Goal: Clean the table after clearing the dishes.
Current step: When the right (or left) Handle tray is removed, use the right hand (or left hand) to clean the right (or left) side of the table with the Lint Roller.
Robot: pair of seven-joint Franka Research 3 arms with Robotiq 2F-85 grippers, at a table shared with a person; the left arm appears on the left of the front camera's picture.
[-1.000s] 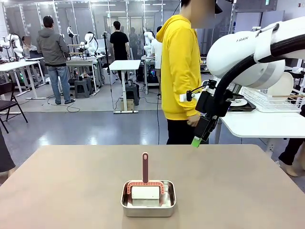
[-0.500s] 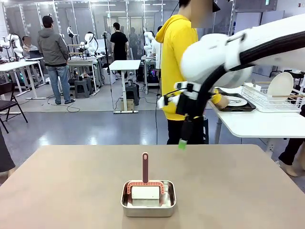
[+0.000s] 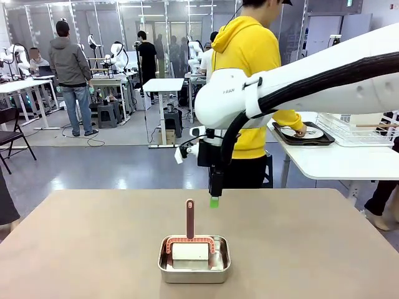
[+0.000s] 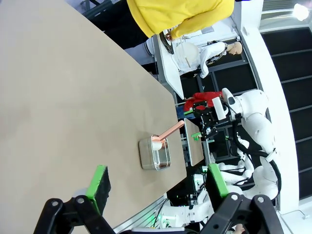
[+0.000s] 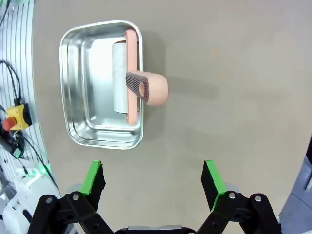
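One claw [image 3: 214, 200], the right, spread empty, has swung leftward to hang above the pan [image 3: 194, 260].

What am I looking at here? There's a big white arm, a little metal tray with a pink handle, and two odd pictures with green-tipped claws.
These are three camera views of one moment. The wide view looks across a tan table toward a person in a yellow hoodie at a white side table behind it. The big white thing is the robot's right arm, ending in a two-finger claw, the right gripper. It hangs over the table near a small steel pan. In the pan sits a cleaning tool with a pink handle standing upright.

The other two views come from cameras on the robot's wrists, looking along the fingers. The right wrist view looks straight down on the pan; the left gripper sees the table sideways. Both claws are open and hold nothing.
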